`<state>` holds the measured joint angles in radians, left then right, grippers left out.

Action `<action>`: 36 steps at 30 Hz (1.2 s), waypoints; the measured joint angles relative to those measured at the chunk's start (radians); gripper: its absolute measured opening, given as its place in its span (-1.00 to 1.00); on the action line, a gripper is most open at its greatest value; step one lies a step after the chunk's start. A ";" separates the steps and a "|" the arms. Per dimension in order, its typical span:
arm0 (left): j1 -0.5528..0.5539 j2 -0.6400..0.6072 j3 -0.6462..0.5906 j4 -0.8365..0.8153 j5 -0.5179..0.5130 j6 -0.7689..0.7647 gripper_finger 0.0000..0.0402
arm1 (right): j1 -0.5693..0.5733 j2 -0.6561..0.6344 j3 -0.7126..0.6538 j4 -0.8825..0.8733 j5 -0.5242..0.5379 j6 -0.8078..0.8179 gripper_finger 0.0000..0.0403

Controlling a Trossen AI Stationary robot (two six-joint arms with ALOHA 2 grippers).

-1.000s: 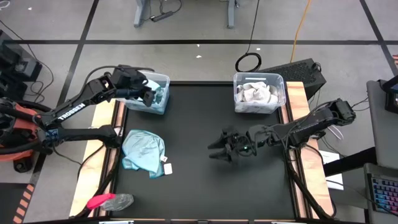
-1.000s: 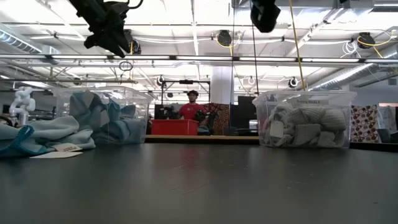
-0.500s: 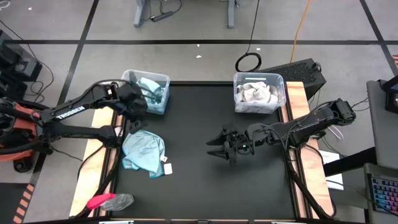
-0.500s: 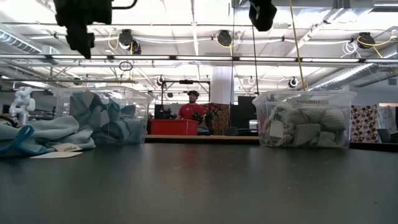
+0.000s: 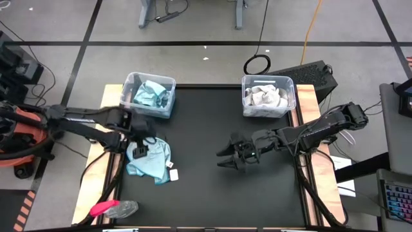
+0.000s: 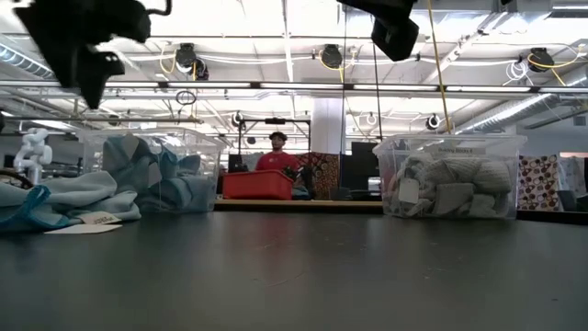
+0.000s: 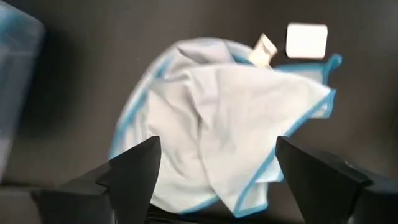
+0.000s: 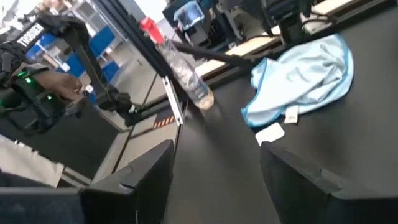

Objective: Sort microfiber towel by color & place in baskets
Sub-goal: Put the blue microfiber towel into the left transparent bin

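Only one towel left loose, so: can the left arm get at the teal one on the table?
Probably yes: the left gripper hangs open above the teal towel, nothing between them.

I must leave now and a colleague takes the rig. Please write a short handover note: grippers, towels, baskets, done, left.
Left gripper: open, empty, above the loose light teal-blue microfiber towel on the black table, left side.
Right gripper: open, empty, waiting over the table's middle.
Left clear plastic basket: holds teal-blue towels.
Right clear plastic basket: holds pale grey-white towels.
Done: all towels sorted except one.
Left: pick up the loose teal-blue towel, probably for the left basket.
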<state>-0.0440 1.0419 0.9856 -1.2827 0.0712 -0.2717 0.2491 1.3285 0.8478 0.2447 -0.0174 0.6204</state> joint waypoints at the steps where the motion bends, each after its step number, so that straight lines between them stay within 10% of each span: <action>1: -0.026 0.011 -0.013 0.008 0.000 -0.024 0.62 | 0.001 0.000 0.000 -0.011 -0.009 -0.001 0.15; 27: -0.275 0.328 -0.368 0.636 -0.141 -0.428 0.59 | 0.008 0.000 0.000 -0.093 -0.042 0.020 0.15; 36: -0.280 0.374 -0.371 0.733 -0.142 -0.419 -0.13 | 0.012 0.000 0.000 -0.093 -0.041 0.049 0.15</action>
<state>-0.3237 1.4158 0.6151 -0.5501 -0.0711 -0.6905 0.2609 1.3285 0.8474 0.1513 -0.0586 0.6689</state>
